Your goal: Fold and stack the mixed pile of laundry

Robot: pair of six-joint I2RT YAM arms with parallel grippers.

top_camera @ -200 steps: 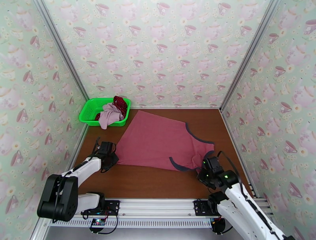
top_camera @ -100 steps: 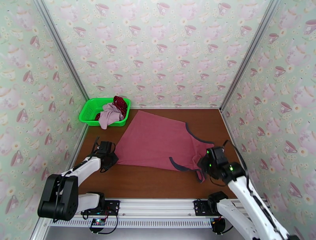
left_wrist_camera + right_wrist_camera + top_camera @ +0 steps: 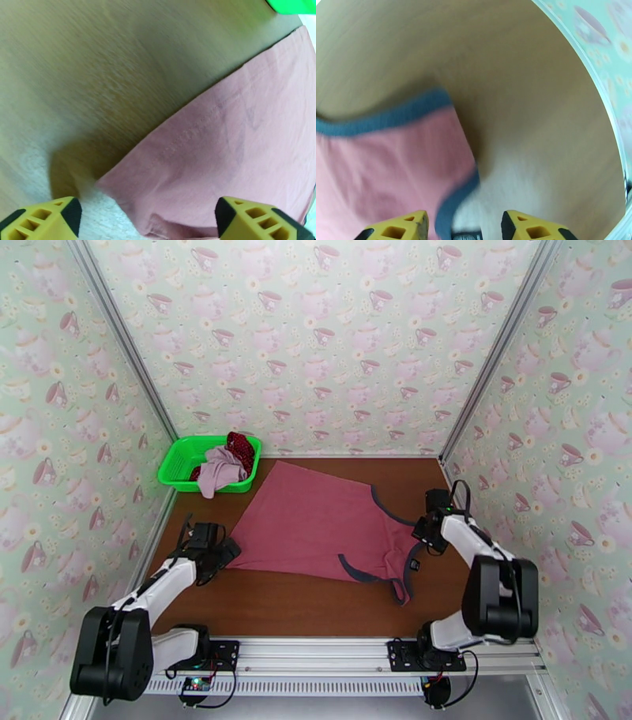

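Note:
The dusty-red tank top (image 3: pixel 316 524) lies spread flat on the brown table (image 3: pixel 300 607), its dark-trimmed straps toward the right. My left gripper (image 3: pixel 225 552) is at its near-left hem corner; in the left wrist view the yellow fingers (image 3: pixel 43 219) stand wide open on either side of that corner of the tank top (image 3: pixel 237 138). My right gripper (image 3: pixel 420 530) is at the right shoulder; its fingers (image 3: pixel 537 227) stand apart with the trimmed strap edge (image 3: pixel 450 205) between them. The pale mauve-pink piece (image 3: pixel 221 467) and the dark-red dotted cloth (image 3: pixel 242 447) lie in the basket.
The green mesh basket (image 3: pixel 178 455) stands in the far left corner, close to the tank top's far hem. Patterned walls close in the table on the left, back and right. Bare wood runs along the near edge.
My left gripper has opened and let go of the hem corner. The right arm has swung from the near strap up to the right shoulder, leaving the strap lying toward the near edge.

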